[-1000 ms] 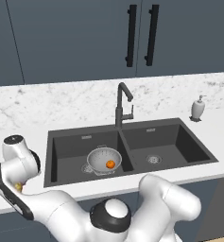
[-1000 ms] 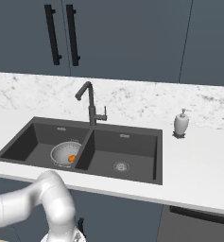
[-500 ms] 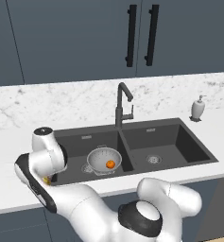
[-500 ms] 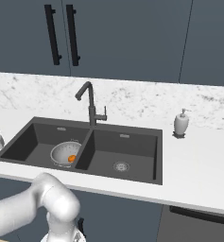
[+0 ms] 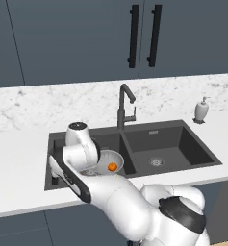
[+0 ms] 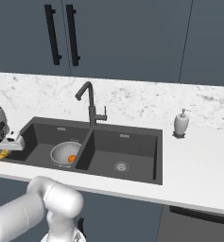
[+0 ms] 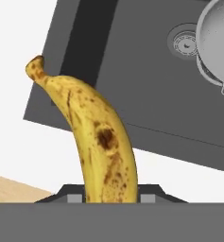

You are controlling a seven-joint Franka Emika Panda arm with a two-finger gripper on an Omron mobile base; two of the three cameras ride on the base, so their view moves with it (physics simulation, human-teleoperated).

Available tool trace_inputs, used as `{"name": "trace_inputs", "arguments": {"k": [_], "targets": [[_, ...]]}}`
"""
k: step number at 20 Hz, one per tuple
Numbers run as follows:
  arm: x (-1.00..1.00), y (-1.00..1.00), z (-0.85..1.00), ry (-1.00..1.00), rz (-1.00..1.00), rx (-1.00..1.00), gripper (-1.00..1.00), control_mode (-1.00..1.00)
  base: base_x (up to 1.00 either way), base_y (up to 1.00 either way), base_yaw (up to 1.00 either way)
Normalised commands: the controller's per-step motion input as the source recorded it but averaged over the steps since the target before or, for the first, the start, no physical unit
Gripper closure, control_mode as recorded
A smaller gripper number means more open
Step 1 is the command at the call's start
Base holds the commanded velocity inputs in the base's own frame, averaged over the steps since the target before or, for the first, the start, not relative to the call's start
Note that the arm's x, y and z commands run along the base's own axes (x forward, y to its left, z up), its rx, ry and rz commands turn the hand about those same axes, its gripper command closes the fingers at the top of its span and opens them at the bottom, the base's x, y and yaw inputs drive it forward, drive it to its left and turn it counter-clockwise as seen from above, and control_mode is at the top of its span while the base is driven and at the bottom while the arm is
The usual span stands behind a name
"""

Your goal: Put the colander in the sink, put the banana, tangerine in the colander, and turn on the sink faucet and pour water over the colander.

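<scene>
My gripper (image 7: 111, 198) is shut on the banana (image 7: 101, 142), a spotted yellow fruit that sticks out from between the fingertips. In the right base view the gripper (image 6: 4, 150) hangs over the left edge of the sink (image 6: 132, 151), the banana (image 6: 2, 154) a yellow speck under it. The pale grey colander (image 5: 106, 158) sits in the left basin with the tangerine (image 5: 112, 166) inside. From the hand, the colander (image 7: 219, 38) lies to the upper right, beside a round drain (image 7: 185, 43). The dark faucet (image 5: 122, 108) stands behind the divider, no water running.
A white soap dispenser (image 5: 201, 110) stands on the marble counter right of the sink. The right basin (image 5: 156, 162) holds just its drain. Dark cabinet doors with black handles (image 5: 133, 36) rise behind the counter. My arm's white links cross the front of the left basin.
The arm has swung right from over the left counter to the left basin's edge, carrying the banana. Colander and tangerine have not moved.
</scene>
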Motion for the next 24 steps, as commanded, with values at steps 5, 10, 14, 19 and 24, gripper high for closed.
{"name": "trace_inputs", "arguments": {"k": [5, 10, 14, 19, 24], "targets": [[0.17, -0.81, 0.04, 0.0, -0.17, 0.0, 1.0, -1.0, 0.0, 0.0, 0.0], [0.26, -0.73, 0.01, 0.0, -0.17, 0.0, 1.0, -1.0, 0.0, 0.0, 0.0], [0.48, -0.48, 0.0, 0.0, -0.14, 0.0, 1.0, -1.0, 0.0, 0.0, 0.0], [0.66, -0.24, 0.0, 0.0, -0.11, 0.0, 1.0, -1.0, 0.0, 0.0, 0.0], [0.67, -0.24, -0.02, 0.0, -0.08, 0.0, 1.0, -1.0, 0.0, 0.0, 0.0]]}}
